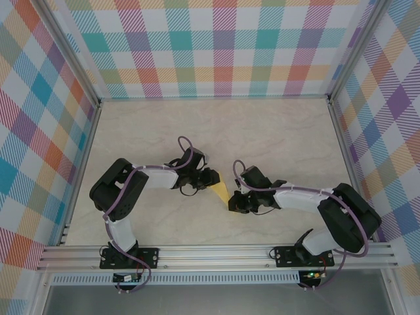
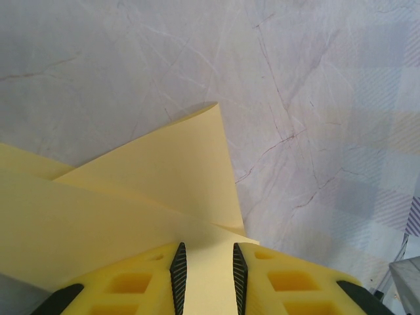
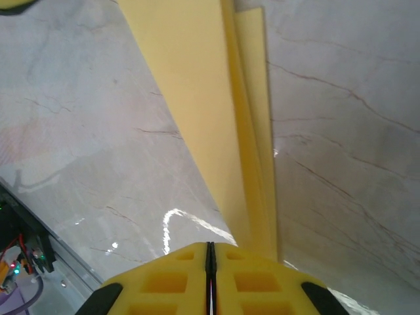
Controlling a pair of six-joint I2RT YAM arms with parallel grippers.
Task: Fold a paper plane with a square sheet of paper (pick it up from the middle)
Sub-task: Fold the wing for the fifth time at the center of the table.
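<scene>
We see plaid walls (image 1: 223, 46) around a pale marbled table (image 1: 275, 131). Near the table's middle the two arms meet, with the left gripper (image 1: 212, 180) just left of and slightly farther than the right gripper (image 1: 235, 201).

The paper (image 1: 223, 191), a narrow folded yellow strip, spans the gap between them. The left gripper's jaws stand narrowly apart over the paper, which shows in the space between them, its flaps fanning out beyond.

The right gripper's jaws are pressed together (only a thin seam shows). The folded layers run off from just beside its tips, and we cannot tell whether it pinches them.
</scene>
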